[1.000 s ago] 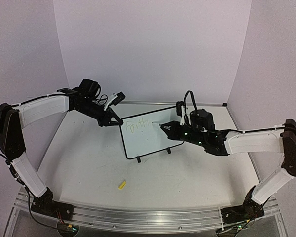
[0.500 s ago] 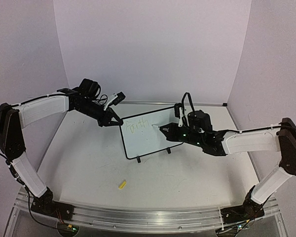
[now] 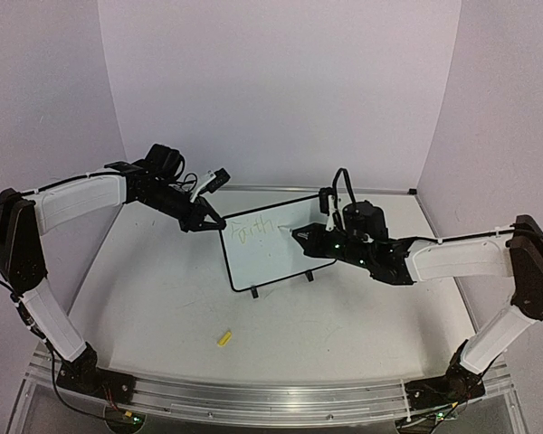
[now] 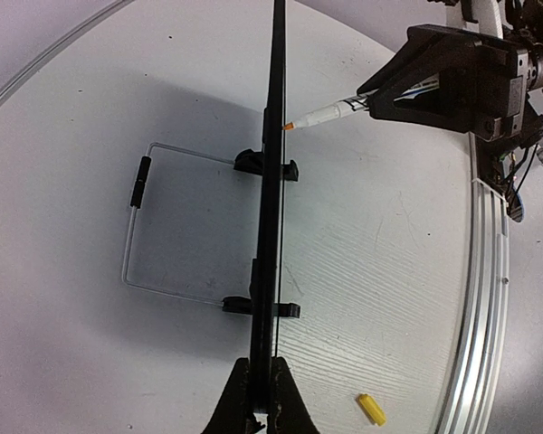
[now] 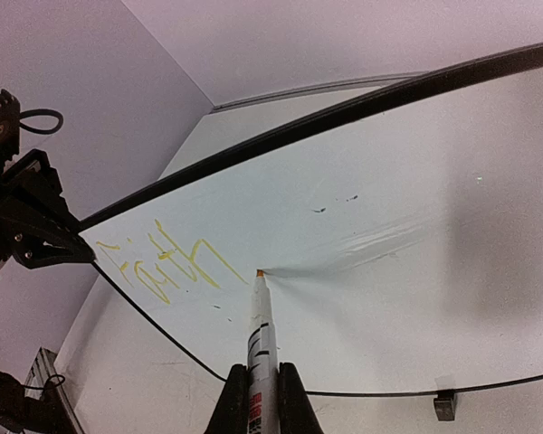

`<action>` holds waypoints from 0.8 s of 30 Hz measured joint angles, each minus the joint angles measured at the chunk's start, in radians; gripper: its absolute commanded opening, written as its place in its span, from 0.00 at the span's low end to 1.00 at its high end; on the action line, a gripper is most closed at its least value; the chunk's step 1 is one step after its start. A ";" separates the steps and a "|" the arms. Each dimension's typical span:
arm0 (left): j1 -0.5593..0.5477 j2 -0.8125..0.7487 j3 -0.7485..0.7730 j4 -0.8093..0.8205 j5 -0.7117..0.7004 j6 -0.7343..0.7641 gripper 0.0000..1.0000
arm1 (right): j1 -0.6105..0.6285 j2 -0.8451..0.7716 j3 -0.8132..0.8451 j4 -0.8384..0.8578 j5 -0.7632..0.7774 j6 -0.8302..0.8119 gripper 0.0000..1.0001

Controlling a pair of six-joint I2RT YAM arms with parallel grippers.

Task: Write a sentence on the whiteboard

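Note:
The whiteboard [image 3: 273,254] stands upright on its two black clip feet in mid-table. My left gripper [image 3: 214,221] is shut on its upper left corner; the left wrist view shows the board edge-on [image 4: 273,172] between the fingers [image 4: 292,403]. A yellow-green word of the sentence [image 3: 251,230] sits at the board's upper left, also seen in the right wrist view [image 5: 163,262]. My right gripper [image 3: 308,236] is shut on a white marker [image 5: 261,336]. Its orange tip touches the board just right of the writing.
A small yellow marker cap [image 3: 223,339] lies on the table in front of the board, also in the left wrist view [image 4: 372,409]. A wire stand [image 4: 136,226] sticks out behind the board. Purple walls close in the back and sides.
The right arm has shifted a little to the left, bringing the marker tip closer to the written word. The left arm and the board have stayed still.

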 measured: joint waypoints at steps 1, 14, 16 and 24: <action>0.000 0.000 0.000 0.000 0.000 0.000 0.00 | 0.000 0.000 0.000 0.000 0.001 0.000 0.00; 0.000 0.000 0.000 0.000 -0.002 -0.010 0.00 | 0.000 0.000 0.000 -0.008 0.018 0.008 0.00; 0.000 0.000 0.000 0.000 -0.002 -0.010 0.00 | 0.000 0.001 0.000 -0.008 0.017 0.009 0.00; 0.000 0.000 0.000 0.000 -0.003 -0.013 0.00 | 0.000 0.011 0.000 -0.014 0.002 0.015 0.00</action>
